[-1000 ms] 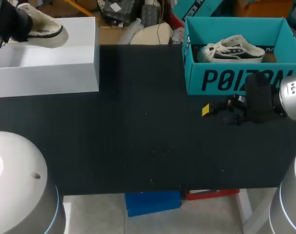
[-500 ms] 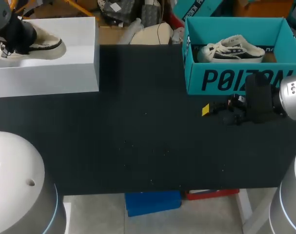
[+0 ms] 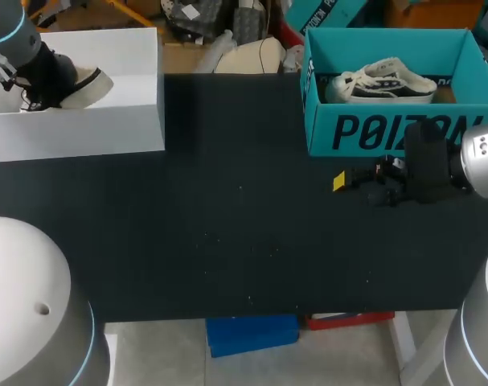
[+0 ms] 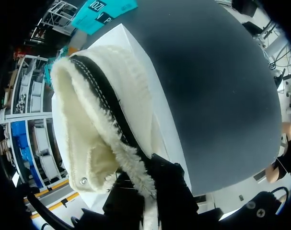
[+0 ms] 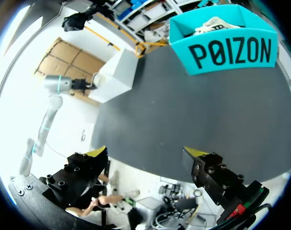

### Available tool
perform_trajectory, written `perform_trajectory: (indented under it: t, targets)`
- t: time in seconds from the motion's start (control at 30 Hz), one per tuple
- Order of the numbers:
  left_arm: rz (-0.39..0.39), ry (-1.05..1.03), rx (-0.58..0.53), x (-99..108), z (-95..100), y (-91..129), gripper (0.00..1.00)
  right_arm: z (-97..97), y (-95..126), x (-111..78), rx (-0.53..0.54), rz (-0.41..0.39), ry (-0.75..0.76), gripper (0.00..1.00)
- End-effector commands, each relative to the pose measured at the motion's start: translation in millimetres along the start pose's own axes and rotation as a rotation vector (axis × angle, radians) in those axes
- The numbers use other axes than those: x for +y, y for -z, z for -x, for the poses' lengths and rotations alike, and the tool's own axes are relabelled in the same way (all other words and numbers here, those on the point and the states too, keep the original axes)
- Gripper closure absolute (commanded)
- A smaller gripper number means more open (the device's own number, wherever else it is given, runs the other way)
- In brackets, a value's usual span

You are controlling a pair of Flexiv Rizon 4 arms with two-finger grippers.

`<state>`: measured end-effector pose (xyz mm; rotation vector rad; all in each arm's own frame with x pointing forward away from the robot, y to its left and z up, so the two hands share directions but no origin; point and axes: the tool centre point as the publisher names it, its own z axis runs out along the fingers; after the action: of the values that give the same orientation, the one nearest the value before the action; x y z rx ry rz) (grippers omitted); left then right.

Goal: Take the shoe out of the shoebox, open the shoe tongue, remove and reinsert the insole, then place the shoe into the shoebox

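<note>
White shoebox [image 3: 83, 129]: cream shoe [image 3: 91, 80], left pincer [image 3: 44, 80] grasping it. Teal box [image 3: 388, 133]: sneaker [image 3: 384, 80]. Right pincer [image 5: 146, 152] released.

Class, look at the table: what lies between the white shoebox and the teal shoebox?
Nothing: the head view shows only bare black table between the white shoebox and the teal shoebox.

The shoe [image 4: 99, 120] in the left hand [image 4: 147, 189] is cream fleece, with a black band stitched in white along its side. The shoebox [image 3: 107, 121] under it is plain white. The tabletop [image 3: 227, 225] is matt black. Ahead of the right hand [image 5: 145, 152], which is black with yellow tips, a teal box [image 5: 231, 50] carries dark lettering and holds a white sneaker [image 3: 384, 80] with black trim.
</note>
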<state>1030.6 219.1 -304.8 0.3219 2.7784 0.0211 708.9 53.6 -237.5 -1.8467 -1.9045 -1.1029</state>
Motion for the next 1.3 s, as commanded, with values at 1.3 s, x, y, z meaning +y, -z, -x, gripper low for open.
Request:
perform_trajectory:
  t: [1.3]
  targets:
    - [0.135,0.115,0.141,11.3,12.3,0.1,1.00,-0.5,-0.2,-0.1,-0.002,0.000,0.000,0.00]
